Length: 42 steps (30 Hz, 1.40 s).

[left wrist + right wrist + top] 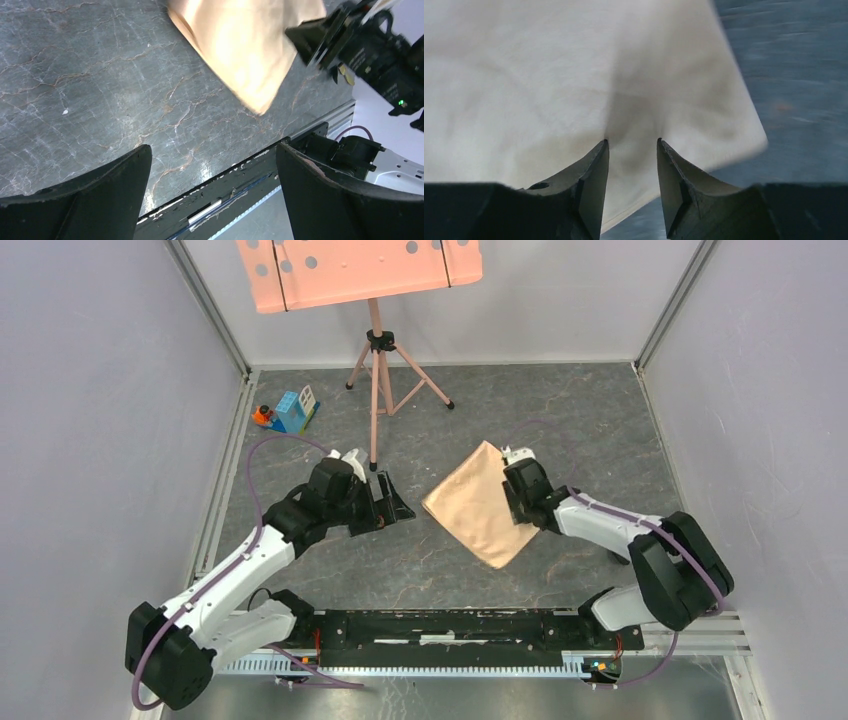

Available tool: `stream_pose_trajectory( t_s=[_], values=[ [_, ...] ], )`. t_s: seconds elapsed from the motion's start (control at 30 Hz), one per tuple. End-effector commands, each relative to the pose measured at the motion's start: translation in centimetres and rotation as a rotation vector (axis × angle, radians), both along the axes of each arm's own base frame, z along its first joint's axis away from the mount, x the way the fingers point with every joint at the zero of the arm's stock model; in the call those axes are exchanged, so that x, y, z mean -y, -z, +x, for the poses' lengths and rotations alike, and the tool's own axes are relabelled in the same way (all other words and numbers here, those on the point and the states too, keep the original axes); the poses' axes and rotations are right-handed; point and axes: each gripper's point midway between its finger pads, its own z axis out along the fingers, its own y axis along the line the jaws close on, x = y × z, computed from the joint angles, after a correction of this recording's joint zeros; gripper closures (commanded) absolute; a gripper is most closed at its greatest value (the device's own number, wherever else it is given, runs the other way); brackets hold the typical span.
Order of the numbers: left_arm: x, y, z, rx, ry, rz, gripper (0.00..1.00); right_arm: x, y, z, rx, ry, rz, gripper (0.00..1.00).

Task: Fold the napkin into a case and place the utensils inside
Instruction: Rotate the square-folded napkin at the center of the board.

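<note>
peach-orange satin napkin (478, 502) centre frame. right gripper (631, 143) jaws narrowly apart at cloth edge, pinch unclear; take single layer, fold slowly. left gripper (214, 152) wide apart, empty.

Soft peach-orange satin cloth napkin (478, 505), faintly shiny, lightly creased; smooth dark grey marble-patterned desk (560, 420), slightly glossy.

The top view is bright and sharp. The right wrist view is blurry. Light glares off the napkin (245, 55) and the table (100, 75).
</note>
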Motion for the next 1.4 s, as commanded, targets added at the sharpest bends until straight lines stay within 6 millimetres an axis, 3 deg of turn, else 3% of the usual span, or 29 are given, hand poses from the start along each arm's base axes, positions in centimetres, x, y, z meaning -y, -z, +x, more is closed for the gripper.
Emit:
stream_pose_trajectory(
  t_s=[0.0, 0.07, 0.1, 0.17, 0.23, 0.3, 0.5, 0.6, 0.77, 0.9, 1.1, 1.23, 1.37],
  values=[
    [1.5, -2.3, 0.4, 0.075, 0.055, -0.064, 0.00, 6.1, -6.2, 7.5, 0.304, 0.131, -0.363, 0.51],
    [2.5, -2.5, 0.6, 0.074, 0.076, -0.081, 0.00, 1.2, -8.0, 11.6, 0.318, 0.006, -0.253, 0.45],
    [3.2, -2.7, 0.6, 0.071, 0.092, -0.085, 0.00, -0.9, -8.4, 12.6, 0.277, -0.034, -0.199, 0.45],
    [4.6, -3.1, 0.8, 0.088, 0.124, -0.076, 0.00, -3.8, -9.8, 12.9, 0.237, -0.065, -0.060, 0.43],
    [6.3, -3.2, 1.2, 0.106, 0.160, -0.072, 0.00, -5.2, -10.5, 11.9, 0.229, -0.093, 0.076, 0.43],
    [8.1, -2.9, 1.8, 0.102, 0.192, -0.075, 0.01, -4.8, -9.9, 10.3, 0.190, -0.087, 0.165, 0.45],
    [13.8, -0.9, 4.1, 0.070, 0.303, -0.059, 0.18, 0.3, -6.7, 6.7, 0.123, 0.051, 0.304, 0.69],
    [15.9, 0.6, 5.8, 0.058, 0.335, -0.019, 0.23, 2.3, -4.6, 5.5, 0.078, 0.081, 0.287, 0.71],
    [17.9, 4.9, 8.0, 0.013, 0.372, 0.084, 0.27, 3.4, -2.6, 4.7, 0.055, 0.061, 0.243, 0.73],
    [17.7, 8.5, 8.5, -0.009, 0.377, 0.169, 0.29, 2.9, -1.7, 4.5, 0.035, 0.007, 0.243, 0.73],
    [14.2, 12.2, 6.6, -0.057, 0.338, 0.262, 0.29, 1.5, -0.3, 3.9, -0.008, -0.068, 0.267, 0.73],
    [12.0, 12.9, 4.2, -0.087, 0.303, 0.249, 0.29, -0.5, 0.5, 2.8, -0.042, -0.157, 0.256, 0.73],
    [11.4, 11.2, 2.3, -0.079, 0.292, 0.195, 0.29, -2.4, 0.9, 1.6, -0.073, -0.230, 0.248, 0.73]
  ],
)
